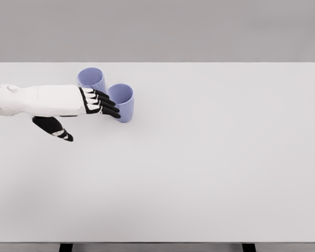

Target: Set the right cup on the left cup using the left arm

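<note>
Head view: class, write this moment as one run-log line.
left hand: open, fingers against right cup | left cup: upright behind it | stacking: not yet done | right arm: out of view

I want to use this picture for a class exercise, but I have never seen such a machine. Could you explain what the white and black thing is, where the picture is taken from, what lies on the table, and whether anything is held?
This is a simulator's render, seen from a camera on a humanoid robot's head, looking down at a plain white table. The white limb entering from the picture's left is the robot's left arm, ending in a black and white five-finger left hand. Two pale purple plastic-looking cups stand upright and close together: the left cup farther back, the right cup nearer. The fingers are stretched out and reach the right cup's side, with the thumb spread away, so nothing is gripped yet. The right arm is not in view.
</note>
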Action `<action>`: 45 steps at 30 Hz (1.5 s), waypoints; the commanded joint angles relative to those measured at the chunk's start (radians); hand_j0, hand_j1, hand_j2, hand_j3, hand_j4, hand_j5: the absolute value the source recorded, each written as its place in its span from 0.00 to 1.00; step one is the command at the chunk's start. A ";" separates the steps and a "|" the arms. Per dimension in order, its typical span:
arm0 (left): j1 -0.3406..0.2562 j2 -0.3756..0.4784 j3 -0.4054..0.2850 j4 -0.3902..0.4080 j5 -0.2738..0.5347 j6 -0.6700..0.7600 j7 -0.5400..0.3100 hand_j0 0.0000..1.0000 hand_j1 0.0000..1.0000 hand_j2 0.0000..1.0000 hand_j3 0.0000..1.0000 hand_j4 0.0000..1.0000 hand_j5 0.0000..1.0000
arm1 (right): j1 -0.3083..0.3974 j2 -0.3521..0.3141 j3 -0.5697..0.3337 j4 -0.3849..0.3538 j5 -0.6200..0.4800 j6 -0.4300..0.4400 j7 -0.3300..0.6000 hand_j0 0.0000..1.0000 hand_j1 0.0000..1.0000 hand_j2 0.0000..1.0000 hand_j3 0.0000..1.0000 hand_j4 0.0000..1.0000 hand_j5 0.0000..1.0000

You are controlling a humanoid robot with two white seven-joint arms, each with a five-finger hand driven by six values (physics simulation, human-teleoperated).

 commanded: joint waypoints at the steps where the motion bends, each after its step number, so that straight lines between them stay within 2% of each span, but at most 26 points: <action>1: 0.000 -0.004 -0.033 -0.005 0.006 0.003 0.000 1.00 1.00 1.00 1.00 1.00 1.00 | 0.003 0.000 0.004 0.001 0.001 0.001 0.002 1.00 1.00 1.00 1.00 1.00 1.00; 2: -0.008 -0.005 -0.033 0.002 0.004 0.003 0.000 1.00 1.00 1.00 1.00 1.00 1.00 | 0.006 0.000 0.001 0.001 0.000 0.001 0.002 1.00 1.00 1.00 1.00 1.00 1.00; 5: -0.110 -0.045 -0.033 0.064 0.000 0.003 0.000 1.00 1.00 1.00 1.00 1.00 1.00 | 0.005 0.000 0.001 0.001 0.000 0.001 0.002 1.00 1.00 1.00 1.00 1.00 1.00; 6: -0.112 -0.083 -0.033 0.107 -0.003 0.003 0.000 1.00 1.00 1.00 1.00 1.00 1.00 | 0.005 0.000 -0.001 0.002 0.000 0.001 0.002 1.00 1.00 1.00 1.00 1.00 1.00; 8: -0.114 -0.156 -0.033 0.198 -0.080 0.003 0.000 1.00 1.00 1.00 1.00 1.00 1.00 | 0.005 0.000 0.002 0.001 0.000 0.001 0.002 1.00 1.00 1.00 1.00 1.00 1.00; 11: -0.140 -0.179 -0.030 0.207 -0.079 0.003 0.002 1.00 1.00 1.00 1.00 1.00 1.00 | 0.005 0.000 -0.001 0.001 0.000 0.001 0.002 1.00 1.00 1.00 1.00 1.00 1.00; 13: -0.149 -0.229 -0.031 0.236 -0.080 0.003 0.010 1.00 1.00 1.00 1.00 1.00 1.00 | 0.005 0.000 -0.001 0.001 0.000 0.001 0.002 1.00 1.00 1.00 1.00 1.00 1.00; 14: -0.158 -0.291 -0.031 0.282 -0.083 0.003 0.011 1.00 1.00 1.00 1.00 1.00 1.00 | 0.005 0.000 -0.001 0.001 0.000 0.001 0.002 1.00 1.00 1.00 1.00 1.00 1.00; 16: -0.158 -0.338 -0.033 0.366 -0.149 0.003 0.013 1.00 1.00 1.00 1.00 1.00 1.00 | 0.005 0.000 0.001 0.001 0.000 0.001 0.002 1.00 1.00 1.00 1.00 1.00 1.00; 17: -0.156 -0.372 -0.033 0.423 -0.155 0.003 0.013 1.00 1.00 1.00 1.00 1.00 1.00 | 0.005 0.000 0.001 0.001 0.000 0.001 0.002 1.00 1.00 1.00 1.00 1.00 1.00; 19: -0.150 -0.404 -0.035 0.474 -0.181 0.003 0.013 1.00 1.00 1.00 1.00 1.00 1.00 | 0.005 0.000 0.001 0.001 0.000 0.001 0.002 1.00 1.00 1.00 1.00 1.00 1.00; 25: -0.129 -0.412 -0.035 0.479 -0.233 0.003 0.013 1.00 1.00 1.00 1.00 1.00 1.00 | 0.005 0.000 0.001 0.001 0.000 0.001 0.002 1.00 1.00 1.00 1.00 1.00 1.00; 31: -0.118 -0.407 -0.033 0.486 -0.237 0.003 0.014 1.00 1.00 1.00 1.00 1.00 1.00 | 0.005 0.000 0.001 0.001 0.000 0.001 0.002 1.00 1.00 1.00 1.00 1.00 1.00; 34: -0.120 -0.418 -0.024 0.561 -0.266 0.003 0.039 1.00 1.00 1.00 1.00 1.00 1.00 | 0.005 0.000 0.001 0.001 0.000 0.001 0.002 1.00 1.00 1.00 1.00 1.00 1.00; 40: -0.109 -0.484 -0.031 0.627 -0.292 0.003 0.039 1.00 1.00 1.00 1.00 1.00 1.00 | 0.005 0.000 0.001 0.001 0.000 0.001 0.002 1.00 1.00 1.00 1.00 1.00 1.00; 45: -0.094 -0.501 -0.027 0.627 -0.292 0.003 0.039 1.00 1.00 1.00 1.00 1.00 1.00 | 0.005 0.000 0.001 0.001 0.000 0.001 0.002 1.00 1.00 1.00 1.00 1.00 1.00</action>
